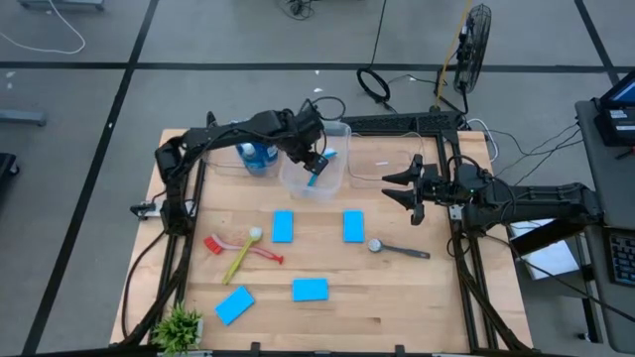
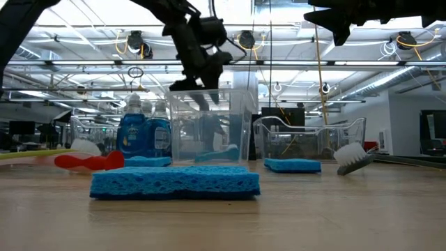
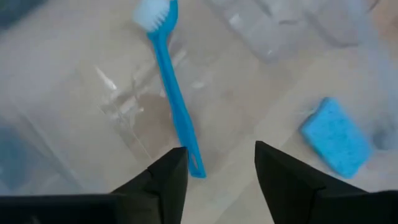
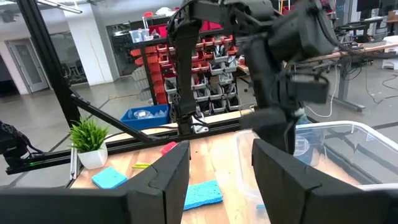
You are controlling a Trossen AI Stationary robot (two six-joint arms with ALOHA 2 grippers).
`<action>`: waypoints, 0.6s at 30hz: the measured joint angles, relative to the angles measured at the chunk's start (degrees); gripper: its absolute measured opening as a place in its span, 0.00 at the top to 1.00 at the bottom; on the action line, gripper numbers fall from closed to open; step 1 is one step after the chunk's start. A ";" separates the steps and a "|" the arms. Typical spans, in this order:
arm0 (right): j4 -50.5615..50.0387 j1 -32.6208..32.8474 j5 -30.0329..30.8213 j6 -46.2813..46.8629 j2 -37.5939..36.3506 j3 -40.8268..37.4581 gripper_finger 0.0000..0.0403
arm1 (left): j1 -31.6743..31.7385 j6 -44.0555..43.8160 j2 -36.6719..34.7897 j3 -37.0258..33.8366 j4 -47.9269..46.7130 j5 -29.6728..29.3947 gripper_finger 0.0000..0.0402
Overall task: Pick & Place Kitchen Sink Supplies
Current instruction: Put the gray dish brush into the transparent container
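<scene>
Blue brush lies released in clear bin beneath part-open, empty left tool; a straight vertical withdrawal is advised.

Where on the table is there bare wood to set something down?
Free: the wooden table's front right corner, past the dark-handled brush, and the strip in front of the lowest flat blue sponge. Crowded: the red and yellow-green brushes at left, and the back, with three clear plastic bins.
</scene>
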 joint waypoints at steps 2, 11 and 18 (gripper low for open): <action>0.00 0.00 0.00 0.02 0.00 0.00 0.60 | -0.41 0.00 -1.79 0.00 0.37 -0.91 0.52; 5.61 0.02 -3.10 4.02 -0.01 0.00 0.60 | -4.81 2.65 -11.14 0.00 8.13 -2.81 0.51; 6.67 1.06 -2.95 -0.34 -0.04 0.00 0.60 | -9.62 6.56 -17.83 0.02 6.18 -12.09 0.51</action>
